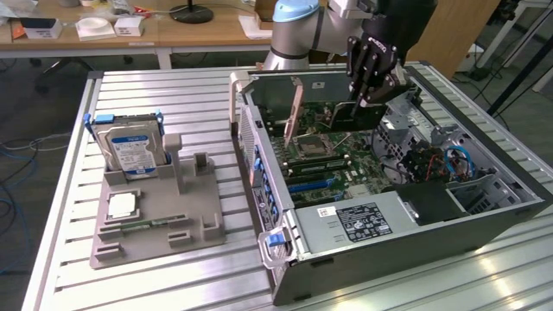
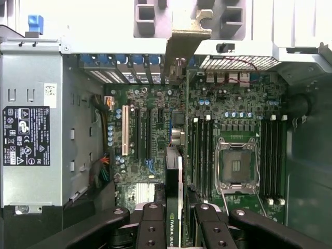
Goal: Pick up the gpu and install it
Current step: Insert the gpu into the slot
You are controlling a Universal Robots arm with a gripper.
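The gpu hangs edge-on inside the open computer case, above the motherboard. Its metal bracket points toward the case's slotted rear wall. My gripper is shut on the card's upper edge. In the wrist view the gpu appears as a thin dark strip running from between my gripper fingers up to its bracket. It hovers over the board between the expansion slots and the memory slots, apart from them.
A power supply fills the case's near end, and cables lie at the exterior view's right. On the slatted table, a grey fixture holds a silver hard drive and a memory stick.
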